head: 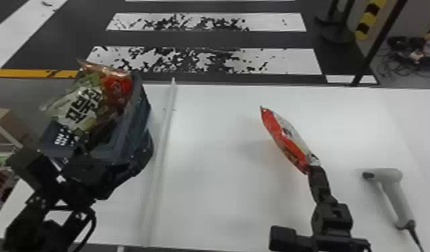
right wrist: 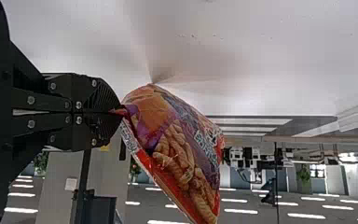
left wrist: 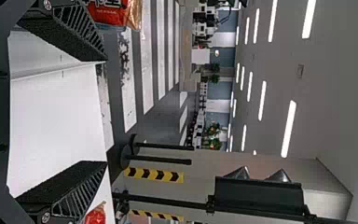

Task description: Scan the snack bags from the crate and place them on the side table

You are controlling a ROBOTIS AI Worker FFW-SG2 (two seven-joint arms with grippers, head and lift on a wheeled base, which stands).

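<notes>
Over the crate's near side is my left gripper; in the left wrist view the left gripper stands open, nothing between its fingers. The dark blue crate holds a pale green and white snack bag and a red one, both sticking up above its rim. Farther right, my right gripper is above the white table. It holds a red and white snack bag by one end. The right wrist view shows the right gripper shut on that bag's edge.
A light grey handheld scanner lies at the table's right, its cable running to the front edge. A pale raised seam crosses the table beside the crate. At far left are a cardboard box and colourful packages.
</notes>
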